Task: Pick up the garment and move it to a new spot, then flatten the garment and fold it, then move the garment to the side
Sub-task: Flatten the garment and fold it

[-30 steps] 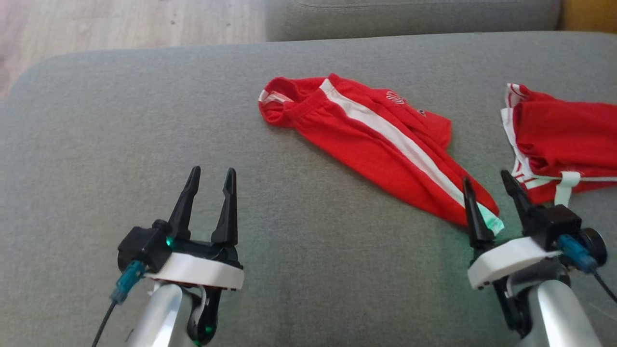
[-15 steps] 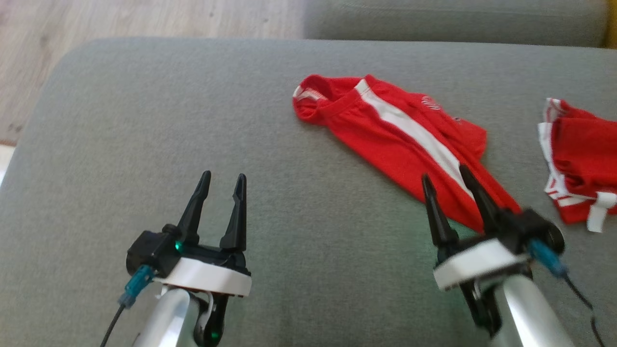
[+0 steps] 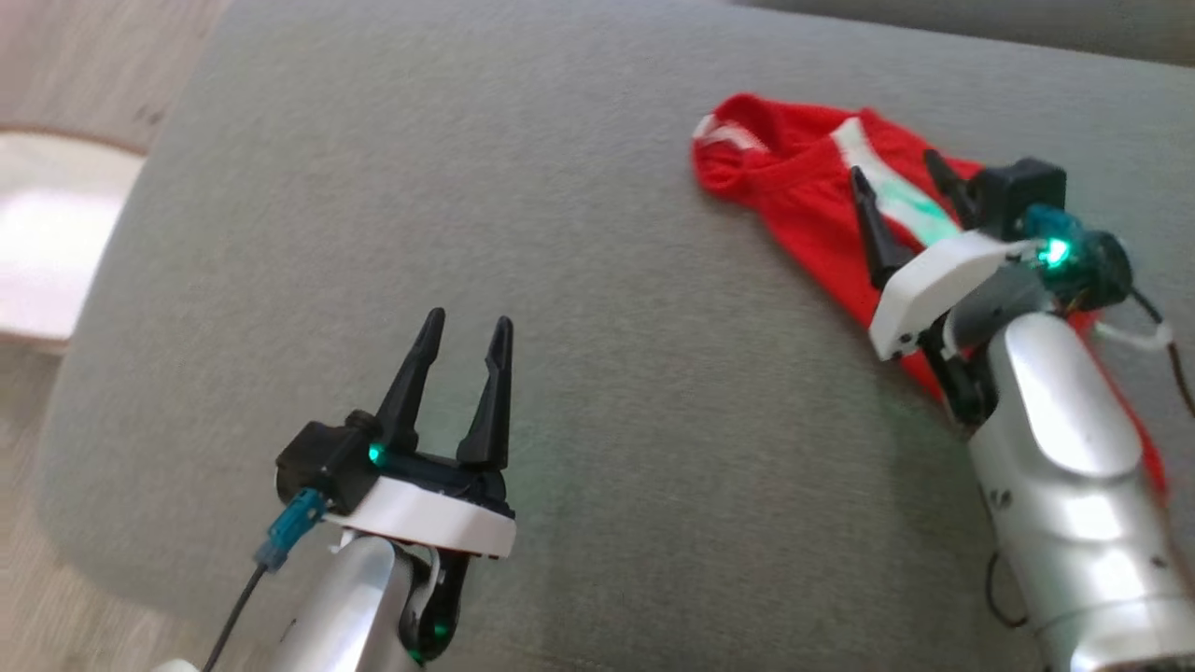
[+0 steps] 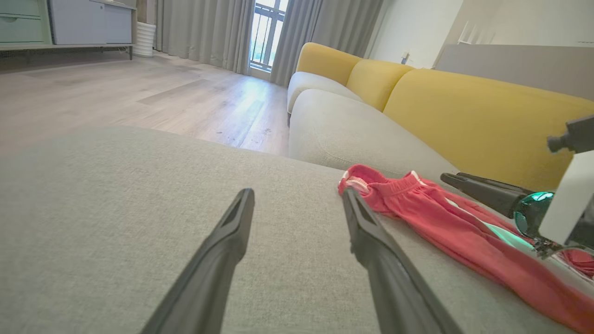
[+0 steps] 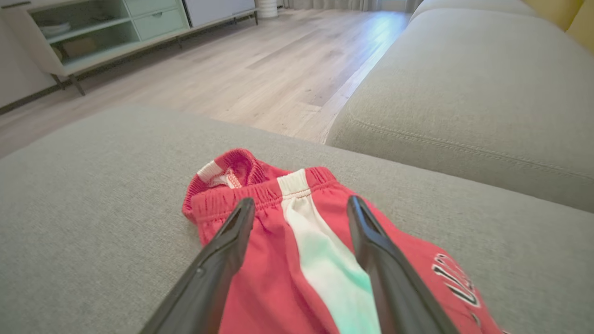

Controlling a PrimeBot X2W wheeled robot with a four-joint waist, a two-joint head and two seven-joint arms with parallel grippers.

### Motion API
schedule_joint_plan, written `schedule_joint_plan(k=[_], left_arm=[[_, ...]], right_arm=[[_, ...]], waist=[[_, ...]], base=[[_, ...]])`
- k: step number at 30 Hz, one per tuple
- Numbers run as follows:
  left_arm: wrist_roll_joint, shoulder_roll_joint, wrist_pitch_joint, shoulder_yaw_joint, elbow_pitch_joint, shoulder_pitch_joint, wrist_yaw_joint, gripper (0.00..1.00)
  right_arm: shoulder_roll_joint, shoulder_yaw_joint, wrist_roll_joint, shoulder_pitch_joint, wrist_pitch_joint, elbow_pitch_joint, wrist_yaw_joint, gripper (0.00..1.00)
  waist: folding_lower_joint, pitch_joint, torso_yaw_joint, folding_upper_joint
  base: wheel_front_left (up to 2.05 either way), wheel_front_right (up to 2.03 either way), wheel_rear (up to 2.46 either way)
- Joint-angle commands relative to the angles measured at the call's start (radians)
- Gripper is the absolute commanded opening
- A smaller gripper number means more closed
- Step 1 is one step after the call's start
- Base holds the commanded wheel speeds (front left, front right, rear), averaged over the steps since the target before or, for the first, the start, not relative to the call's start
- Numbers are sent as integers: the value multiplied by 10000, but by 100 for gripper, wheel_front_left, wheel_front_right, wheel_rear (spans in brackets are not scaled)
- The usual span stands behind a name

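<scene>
The garment (image 3: pixel 784 182) is a pair of red shorts with a white side stripe, lying loosely bunched on the grey cushion (image 3: pixel 560 187), waistband toward the far left. My right gripper (image 3: pixel 892 166) hovers open over the shorts' upper part. In the right wrist view its fingers (image 5: pixel 300 200) straddle the white stripe just short of the waistband (image 5: pixel 260 190), with nothing gripped. My left gripper (image 3: pixel 470 319) stands open over bare cushion, well left of the shorts. The left wrist view has its open fingers (image 4: pixel 298 192), with the garment (image 4: pixel 417 208) and the right gripper's fingers (image 4: pixel 473 188) to their right.
The cushion's rounded edge (image 3: pixel 140 243) drops to wooden floor (image 3: pixel 56 84) on the left. A second grey cushion (image 5: pixel 464 93) lies beyond a gap, with yellow sofa backs (image 4: pixel 464 106) behind it. A white strap (image 3: pixel 1134 333) shows by the right wrist. A low cabinet (image 5: pixel 116 28) stands far off.
The head camera has turned, shifting the whole picture. My right gripper has travelled from the shorts' hem end up along the stripe toward the waistband. The left gripper has moved a little farther from the shorts, open.
</scene>
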State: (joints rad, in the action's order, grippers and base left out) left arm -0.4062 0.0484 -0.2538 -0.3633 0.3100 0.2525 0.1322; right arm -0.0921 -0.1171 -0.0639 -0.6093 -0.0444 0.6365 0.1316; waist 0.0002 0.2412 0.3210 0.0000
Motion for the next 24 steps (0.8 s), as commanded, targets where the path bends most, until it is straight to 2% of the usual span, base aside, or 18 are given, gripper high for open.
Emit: schedule_joint_plan(k=[1, 7, 14, 15, 16, 17, 24], left_arm=[[-58, 38, -80, 172, -262, 378, -16, 100], [-203, 23, -80, 125, -279, 482, -16, 100], [-301, 20, -80, 108, -304, 594, -16, 100], [-306, 20, -80, 97, -298, 620, -17, 100], [-307, 20, -80, 87, -293, 645, -17, 100], [-308, 20, -80, 81, -287, 669, -20, 100], [-263, 19, -80, 136, -222, 684, -47, 100]], right_arm=[[9, -71, 176, -552, 42, 98, -9, 100], [-210, 260, 699, -1354, 220, 1625, -9, 100], [-176, 554, 1204, -1910, 579, 2855, -9, 100], [-140, 547, 1232, -1970, 633, 2996, -9, 89], [-107, 540, 1255, -2033, 703, 3120, -9, 38], [-70, 506, 1271, -2086, 806, 3224, -9, 0], [161, 116, 1134, -2259, 1608, 3628, -9, 0]], waist=[[-2, 342, 490, 0], [-2, 538, 841, 0], [-2, 676, 806, 0], [-2, 684, 783, 0], [-2, 689, 757, 0], [-2, 687, 728, 0], [-2, 499, 458, 0]], base=[[0, 0, 0], [0, 0, 0], [0, 0, 0], [0, 0, 0], [0, 0, 0], [0, 0, 0], [0, 0, 0]])
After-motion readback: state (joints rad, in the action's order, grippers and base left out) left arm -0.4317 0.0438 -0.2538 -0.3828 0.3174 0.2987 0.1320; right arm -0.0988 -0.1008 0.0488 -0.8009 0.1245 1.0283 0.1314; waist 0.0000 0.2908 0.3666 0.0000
